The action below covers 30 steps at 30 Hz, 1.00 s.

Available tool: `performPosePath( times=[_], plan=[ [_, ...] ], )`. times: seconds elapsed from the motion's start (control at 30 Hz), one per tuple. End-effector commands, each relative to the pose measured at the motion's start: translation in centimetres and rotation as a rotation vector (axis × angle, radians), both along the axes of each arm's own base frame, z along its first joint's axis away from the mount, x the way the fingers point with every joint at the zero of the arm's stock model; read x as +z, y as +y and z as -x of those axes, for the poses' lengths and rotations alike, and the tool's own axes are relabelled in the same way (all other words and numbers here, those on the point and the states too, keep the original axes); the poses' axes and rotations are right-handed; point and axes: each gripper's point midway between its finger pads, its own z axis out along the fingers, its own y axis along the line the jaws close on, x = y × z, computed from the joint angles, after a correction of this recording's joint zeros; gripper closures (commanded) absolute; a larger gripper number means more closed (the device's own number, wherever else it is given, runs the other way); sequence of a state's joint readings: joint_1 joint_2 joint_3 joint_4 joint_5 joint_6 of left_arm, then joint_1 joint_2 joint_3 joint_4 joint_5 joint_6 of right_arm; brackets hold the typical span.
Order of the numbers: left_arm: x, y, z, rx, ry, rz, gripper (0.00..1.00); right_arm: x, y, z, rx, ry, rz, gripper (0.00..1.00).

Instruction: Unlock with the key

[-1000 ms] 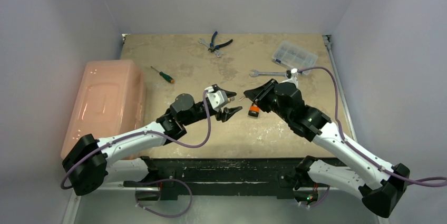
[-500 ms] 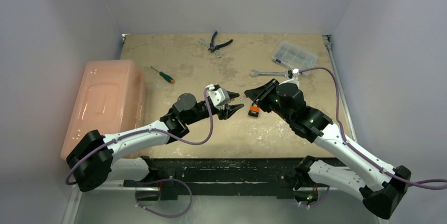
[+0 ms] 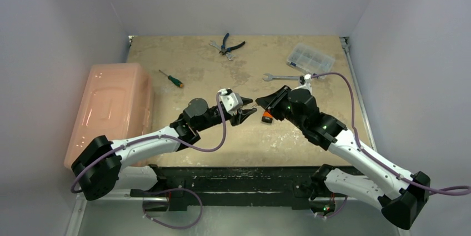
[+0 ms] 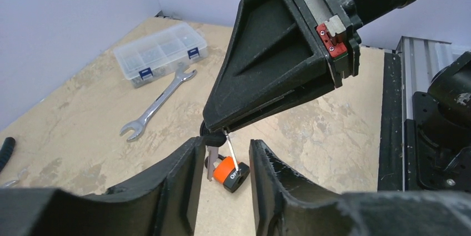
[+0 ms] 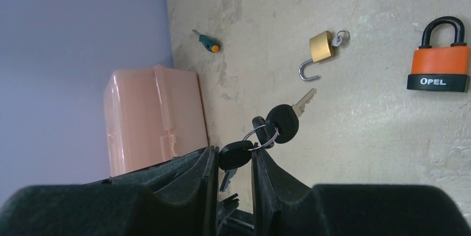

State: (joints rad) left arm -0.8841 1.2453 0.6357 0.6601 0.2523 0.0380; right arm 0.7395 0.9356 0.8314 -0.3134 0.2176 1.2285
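Observation:
My right gripper (image 3: 259, 101) is shut on the black head of a key (image 5: 236, 154) and holds it in the air. A ring with more black-headed keys (image 5: 282, 123) hangs from it. The orange-and-black padlock (image 3: 267, 116) lies on the table just below; it also shows in the right wrist view (image 5: 439, 61) and the left wrist view (image 4: 230, 172). My left gripper (image 3: 247, 113) is open, tip to tip with the right one. In the left wrist view the hanging key blade (image 4: 213, 161) sits between its fingers (image 4: 183, 186), close to the left one.
A brass padlock (image 5: 319, 47) with its shackle open lies on the table. A pink lidded box (image 3: 111, 111) stands at the left edge. A screwdriver (image 3: 169, 78), pliers (image 3: 228, 44), a wrench (image 3: 283, 77) and a clear parts box (image 3: 310, 57) lie further back.
My left gripper has barely moved, staying close to the right gripper's tip. The right gripper has barely moved either, still holding the keys.

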Motion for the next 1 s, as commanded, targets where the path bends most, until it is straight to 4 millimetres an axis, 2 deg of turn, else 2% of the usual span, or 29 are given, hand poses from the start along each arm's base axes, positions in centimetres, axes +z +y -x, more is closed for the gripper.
performPosePath(
  times=[0.0, 0.07, 0.2, 0.3, 0.37, 0.63, 0.83, 0.97],
  plan=[
    [2.4, -0.2, -0.5, 0.008, -0.036, 0.045, 0.59, 2.0, 0.2, -0.3, -0.004, -0.051, -0.053, 1.00],
    [2.3, -0.3, -0.5, 0.008, -0.032, 0.043, 0.59, 2.0, 0.3, -0.3, -0.002, -0.053, -0.056, 1.00],
    [2.1, -0.4, -0.7, 0.010, -0.032, 0.035, 0.73, 2.0, 0.4, -0.2, 0.004, -0.050, -0.063, 1.00],
    [2.2, -0.2, -0.8, 0.020, -0.037, 0.032, 0.88, 2.2, 0.7, -0.1, 0.016, -0.057, -0.079, 1.00],
    [2.2, -0.2, -0.9, 0.025, -0.038, 0.031, 0.92, 2.4, 0.8, 0.0, 0.025, -0.060, -0.092, 1.00],
    [2.3, -0.1, -1.0, 0.036, -0.032, 0.032, 0.91, 3.0, 1.6, 0.3, 0.064, -0.082, -0.132, 1.00],
    [2.3, -0.1, -1.0, 0.038, -0.029, 0.032, 0.76, 3.4, 1.4, 0.3, 0.057, -0.093, -0.140, 1.00],
    [2.2, -0.1, -1.1, 0.039, -0.030, 0.029, 0.73, 3.4, 1.4, 0.4, 0.059, -0.092, -0.141, 1.00]
  ],
)
